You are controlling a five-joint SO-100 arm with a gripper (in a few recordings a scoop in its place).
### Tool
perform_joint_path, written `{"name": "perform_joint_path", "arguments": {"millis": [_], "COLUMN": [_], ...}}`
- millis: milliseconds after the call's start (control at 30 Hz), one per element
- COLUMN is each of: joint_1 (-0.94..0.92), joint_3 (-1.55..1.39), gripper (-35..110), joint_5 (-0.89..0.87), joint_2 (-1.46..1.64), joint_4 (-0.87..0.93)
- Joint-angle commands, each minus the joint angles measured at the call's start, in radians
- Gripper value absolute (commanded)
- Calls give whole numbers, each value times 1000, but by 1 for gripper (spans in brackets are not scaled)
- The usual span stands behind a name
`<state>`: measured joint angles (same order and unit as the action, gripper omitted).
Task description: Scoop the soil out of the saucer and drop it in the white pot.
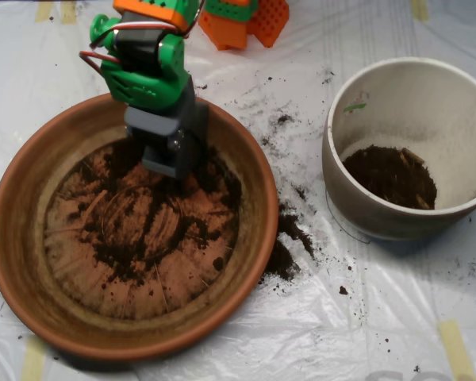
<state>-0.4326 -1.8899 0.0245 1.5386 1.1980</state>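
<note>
Saucer (32,262) left, white pot (381,214) right

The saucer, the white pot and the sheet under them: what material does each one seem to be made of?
The saucer: likely unglazed terracotta, going by its matte orange-brown surface and ridged base.
The white pot: probably ceramic or plastic; cream, thick-rimmed, matte, its inner wall dusty.
The sheet: looks like thin clear plastic film, wrinkled and glossy, with tape strips.

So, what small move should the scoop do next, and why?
Probably lift the closed scoop out of the saucer and carry it right to the white pot. It sits low at the upper part of the base, and most remaining soil lies heaped around it; the white pot already holds some.
</note>
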Motion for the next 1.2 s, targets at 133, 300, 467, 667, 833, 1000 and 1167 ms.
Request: {"name": "perform_joint_path", "arguments": {"millis": [133, 300, 467, 667, 833, 1000, 1167], "joint_1": [124, 184, 285, 430, 541, 646, 784], "joint_3": [420, 761, 914, 948, 969, 1097, 1118], "gripper": [0, 0, 0, 0, 0, 0, 0], "joint_5": [-120, -184, -207, -216, -199, -187, -140], "joint_2": [44, -81, -98, -28, 49, 44, 21], "joint_4": [222, 388, 472, 494, 483, 518, 515]}}
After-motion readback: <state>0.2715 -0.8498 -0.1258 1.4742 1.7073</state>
